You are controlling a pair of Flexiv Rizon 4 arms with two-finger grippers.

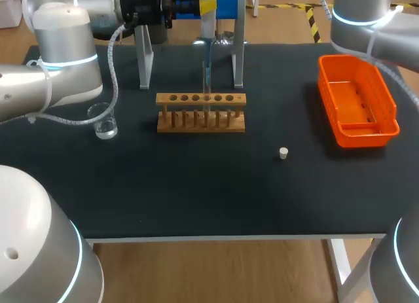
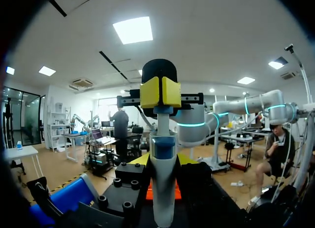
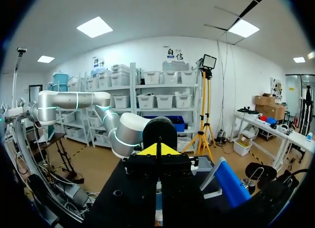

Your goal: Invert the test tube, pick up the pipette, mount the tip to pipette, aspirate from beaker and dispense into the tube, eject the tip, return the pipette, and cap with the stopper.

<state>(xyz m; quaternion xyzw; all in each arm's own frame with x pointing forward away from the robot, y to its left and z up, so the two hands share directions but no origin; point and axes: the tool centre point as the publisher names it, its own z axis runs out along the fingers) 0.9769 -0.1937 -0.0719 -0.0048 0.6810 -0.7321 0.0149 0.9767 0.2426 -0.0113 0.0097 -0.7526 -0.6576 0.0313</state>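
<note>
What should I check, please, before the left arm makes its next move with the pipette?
1. The left gripper is shut on the pipette: ok.
2. The pipette hangs upright, in line with the rack in the head view: ok.
3. Its lower end is inside a rack hole: cannot tell.
4. The beaker stands upright, apart from the rack: ok.
5. The stopper lies free on the table: ok.
6. The basket stands upright at the table's right: ok.
</note>
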